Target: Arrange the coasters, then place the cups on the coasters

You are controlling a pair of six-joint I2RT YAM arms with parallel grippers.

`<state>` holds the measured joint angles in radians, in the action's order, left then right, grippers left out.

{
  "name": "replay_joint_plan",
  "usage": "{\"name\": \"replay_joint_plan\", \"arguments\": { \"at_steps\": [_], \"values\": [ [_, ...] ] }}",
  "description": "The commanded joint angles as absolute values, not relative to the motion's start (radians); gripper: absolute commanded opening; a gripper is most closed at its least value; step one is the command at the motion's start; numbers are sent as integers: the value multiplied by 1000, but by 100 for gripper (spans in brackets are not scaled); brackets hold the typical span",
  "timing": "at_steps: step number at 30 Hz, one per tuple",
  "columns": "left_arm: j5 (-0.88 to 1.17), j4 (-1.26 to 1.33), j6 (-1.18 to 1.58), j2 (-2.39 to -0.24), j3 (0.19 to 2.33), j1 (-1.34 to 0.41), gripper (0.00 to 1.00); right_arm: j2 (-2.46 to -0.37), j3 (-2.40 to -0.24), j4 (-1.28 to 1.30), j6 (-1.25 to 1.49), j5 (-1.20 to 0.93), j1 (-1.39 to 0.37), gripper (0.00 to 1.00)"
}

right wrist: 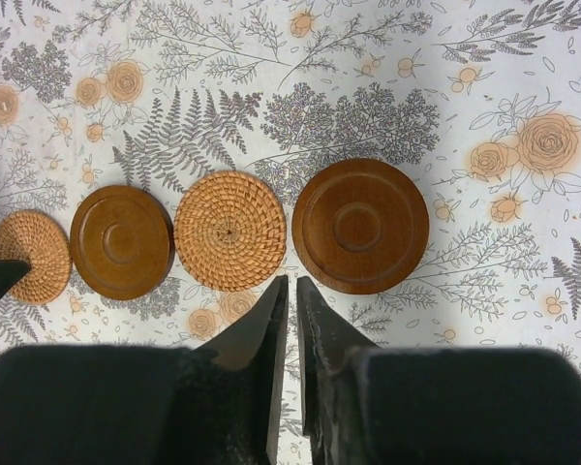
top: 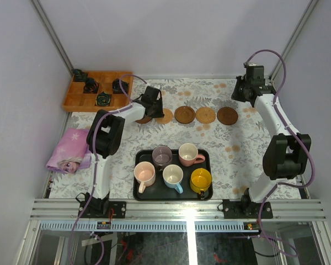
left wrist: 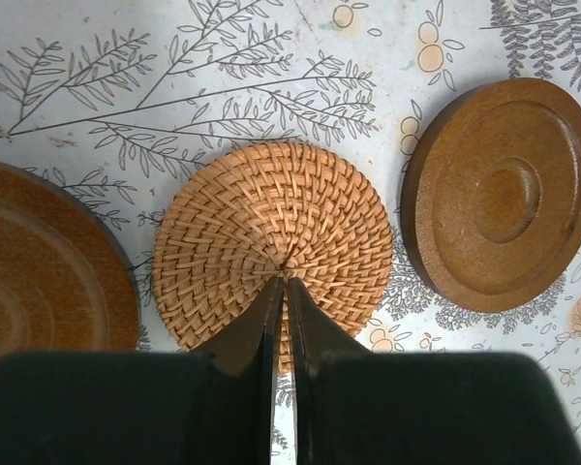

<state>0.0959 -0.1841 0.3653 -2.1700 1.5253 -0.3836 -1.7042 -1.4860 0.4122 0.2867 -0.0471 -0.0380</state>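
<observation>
You are at the close of the first step, as I judge it. All five coasters (top: 184,114) lie flat in one row across the far half of the table (top: 237,165), from left of the middle toward the right edge. Dark wood and woven ones alternate, each just beside its neighbour and none stacked. Your left tool (left wrist: 283,283) is pinched almost shut with nothing between its jaws. Its tips are over the woven coaster (left wrist: 271,223), second from the left end of the row; whether they touch the weave I cannot tell. Your right tool (right wrist: 292,283) is narrow too, showing only a sliver of gap and holding nothing. It hangs high toward the far right corner, looking down on the right part of the row. The five cups (top: 172,175) stand upright and close together on the black tray (top: 154,194) at the middle of the near edge, none on a coaster yet. The next move, I think, calls for raising the left tool clear and spreading one tool wide. That tool then comes down on the rim or handle of an outer cup. The yellow cup (top: 201,179), nearest the right arm, looks the easiest start, with the right-end dark coaster (top: 227,115) as its target.
</observation>
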Motion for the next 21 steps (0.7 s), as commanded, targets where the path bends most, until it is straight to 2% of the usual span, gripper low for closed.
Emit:
{"name": "replay_joint_plan", "arguments": {
  "at_steps": [1, 10, 16, 21],
  "values": [
    [48, -206, 348, -2126, 1537, -379, 4, -1631, -1483, 392, 281, -67, -33, 18],
    [104, -167, 348, -2031, 1566, -375, 7, -1600, -1436, 371, 269, -93, -34, 38],
    [137, -152, 353, -1958, 1535, -375, 8, -1551, -1371, 374, 256, -155, -36, 41],
    [142, -104, 367, -1852, 1401, -375, 8, -1438, -1250, 386, 250, -198, -68, 42]
  ]
}}
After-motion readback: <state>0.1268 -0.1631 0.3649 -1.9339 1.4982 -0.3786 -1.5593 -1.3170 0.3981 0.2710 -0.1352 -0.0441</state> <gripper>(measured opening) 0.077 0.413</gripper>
